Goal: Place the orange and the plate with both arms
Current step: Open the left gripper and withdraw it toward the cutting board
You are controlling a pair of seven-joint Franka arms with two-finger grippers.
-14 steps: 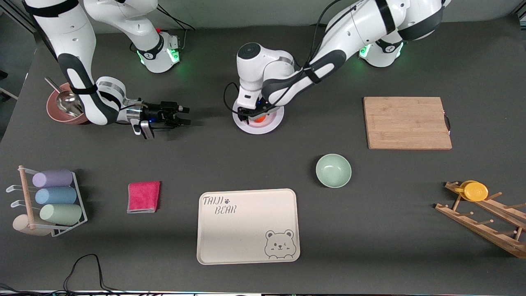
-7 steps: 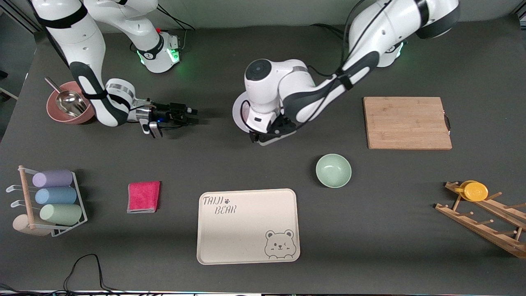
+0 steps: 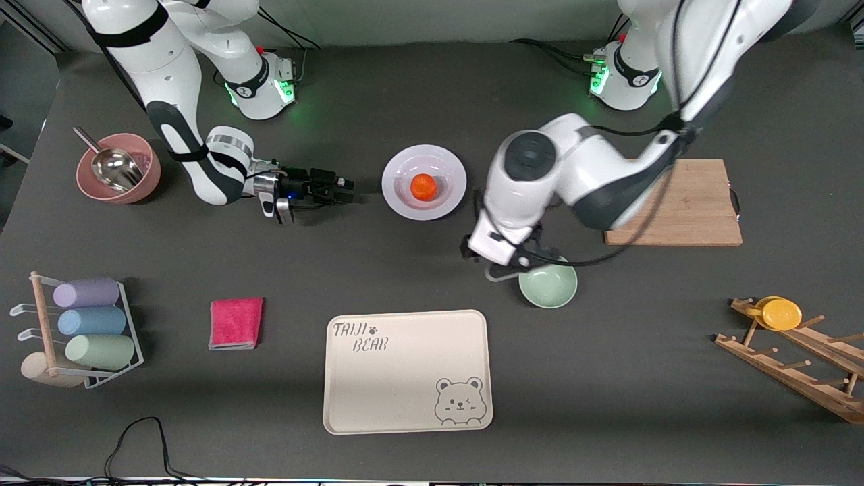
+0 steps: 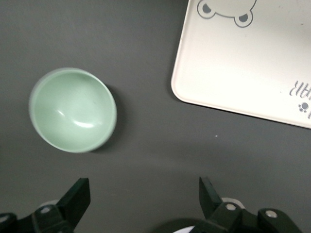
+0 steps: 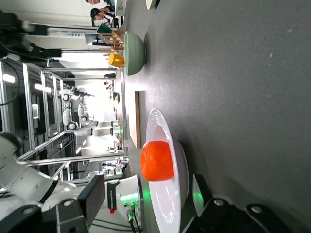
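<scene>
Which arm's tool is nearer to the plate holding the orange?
Right. The right tool sits level beside the plate, just short of its rim. The left tool, open, hangs over bare table beside the green bowl.

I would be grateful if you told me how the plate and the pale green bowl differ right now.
The plate is white, wide and shallow; the green bowl is smaller and deeper. The plate holds the orange; the bowl is empty. The bowl lies nearer the front camera, beside the bear tray; the plate sits nearer the arms' bases. Both are round and rest upright on the table.
</scene>
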